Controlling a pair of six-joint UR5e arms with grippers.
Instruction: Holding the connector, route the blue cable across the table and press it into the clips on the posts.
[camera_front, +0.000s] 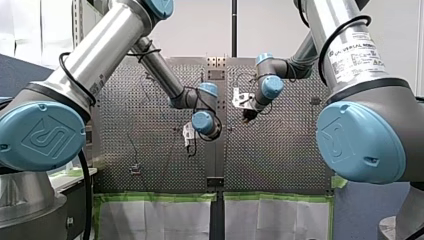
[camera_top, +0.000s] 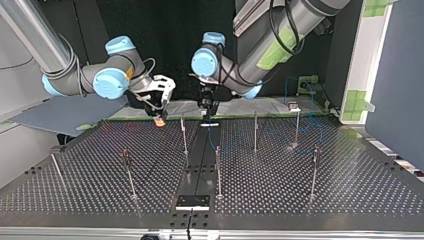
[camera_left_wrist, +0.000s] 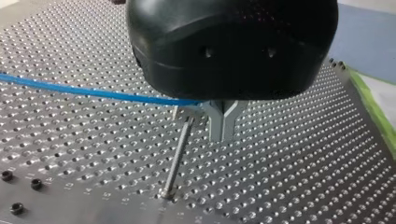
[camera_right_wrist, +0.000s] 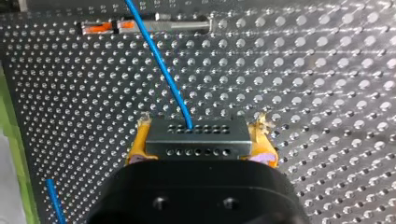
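In the right wrist view my right gripper (camera_right_wrist: 201, 123) is shut, its yellow pads (camera_right_wrist: 140, 140) clamping a grey connector block (camera_right_wrist: 196, 138) with rows of small holes. The blue cable (camera_right_wrist: 161, 65) leaves the block and runs ahead over the perforated table. In the left wrist view my left gripper (camera_left_wrist: 222, 133) has its metal fingers shut, and the blue cable (camera_left_wrist: 93, 92) comes in from the side and ends at them, just beside a thin post (camera_left_wrist: 177, 156). In the top view my right gripper (camera_top: 159, 119) and my left gripper (camera_top: 208, 119) hang close together at the table's far edge.
Several thin posts stand across the table, among them one (camera_top: 184, 135) near the grippers and another (camera_top: 218, 170) nearer the front. A black plate (camera_top: 192, 202) lies at the top view's front middle. A post with an orange clip (camera_right_wrist: 107, 27) is ahead of the connector.
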